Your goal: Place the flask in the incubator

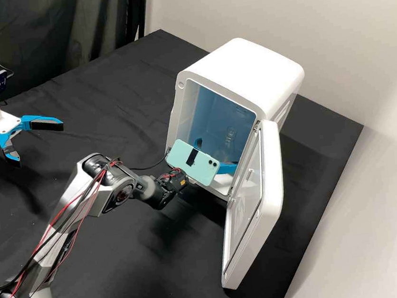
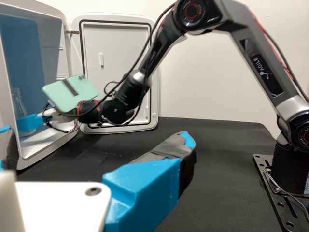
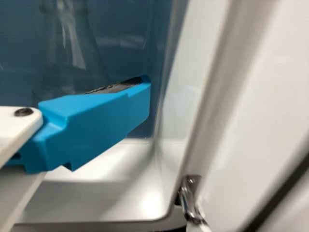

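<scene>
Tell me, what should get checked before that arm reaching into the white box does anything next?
1. The door of the incubator stands wide open: ok.
2. The flask is inside the incubator: ok.
3. Whether the right pincer grips or has let go of the flask: it is open, not gripping.
4. The door is free to shut: not ok, the right arm reaches in past it.
5. The left pincer is open and well away from the incubator: ok.

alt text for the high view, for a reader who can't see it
The right end effector is inside the open white incubator on a black bench, near a clear flask standing in its blue interior. The left end effector hangs open above the bench, well away.
</scene>
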